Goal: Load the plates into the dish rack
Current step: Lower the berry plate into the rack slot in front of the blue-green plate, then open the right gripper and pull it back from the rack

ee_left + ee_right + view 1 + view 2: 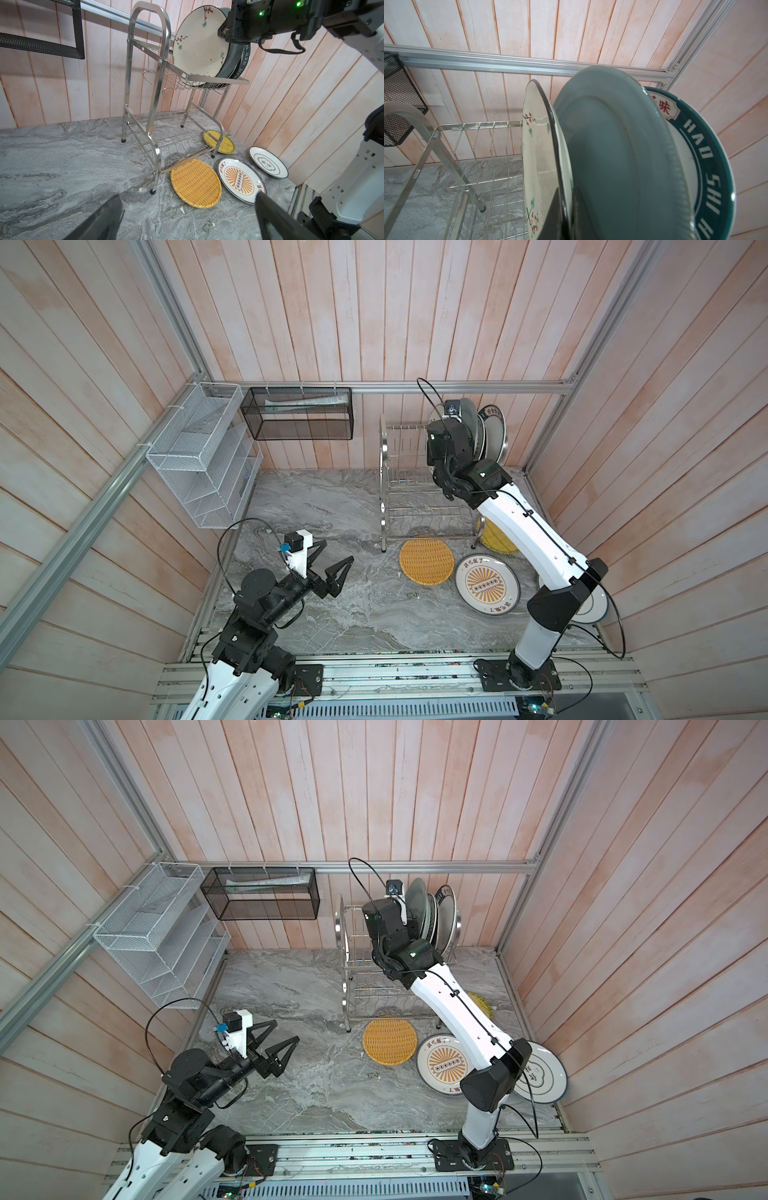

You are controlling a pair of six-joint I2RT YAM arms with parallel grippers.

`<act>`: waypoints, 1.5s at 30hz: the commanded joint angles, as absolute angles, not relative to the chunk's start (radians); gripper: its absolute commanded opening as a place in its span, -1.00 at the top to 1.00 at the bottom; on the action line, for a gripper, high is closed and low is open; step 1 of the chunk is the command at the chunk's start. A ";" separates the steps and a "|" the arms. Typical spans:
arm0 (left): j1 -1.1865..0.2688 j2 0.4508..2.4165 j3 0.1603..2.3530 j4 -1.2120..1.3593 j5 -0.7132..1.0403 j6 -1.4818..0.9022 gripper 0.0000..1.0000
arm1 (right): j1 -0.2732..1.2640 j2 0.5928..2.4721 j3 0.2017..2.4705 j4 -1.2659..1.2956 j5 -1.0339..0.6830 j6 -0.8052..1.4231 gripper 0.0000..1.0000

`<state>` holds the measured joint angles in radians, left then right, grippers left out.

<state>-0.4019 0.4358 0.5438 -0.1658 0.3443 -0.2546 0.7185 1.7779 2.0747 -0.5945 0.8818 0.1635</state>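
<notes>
The dish rack [405,489] stands at the back right of the marble table. Four plates stand upright in its upper tier: a cream floral one [537,158], a grey-blue one [612,155], a teal-rimmed one [708,149] and a dark-rimmed one. My right gripper [566,190] is shut on the floral plate's rim, one finger on each face. Flat on the table lie a woven yellow plate [427,561], a sunburst plate [487,585], a second woven plate [498,539] and a blue-ringed white plate [540,1073]. My left gripper [338,551] hangs open and empty over the table's left.
A white mesh organizer [199,456] hangs on the left wall and a black mesh basket [297,414] on the back rail. The rack's lower tier [176,141] holds nothing. My right arm [536,531] crosses above the plates on the table.
</notes>
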 commanded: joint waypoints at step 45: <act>-0.373 0.462 0.534 -0.141 0.390 -0.266 -1.00 | 0.701 1.671 1.989 -0.549 0.736 0.155 -0.07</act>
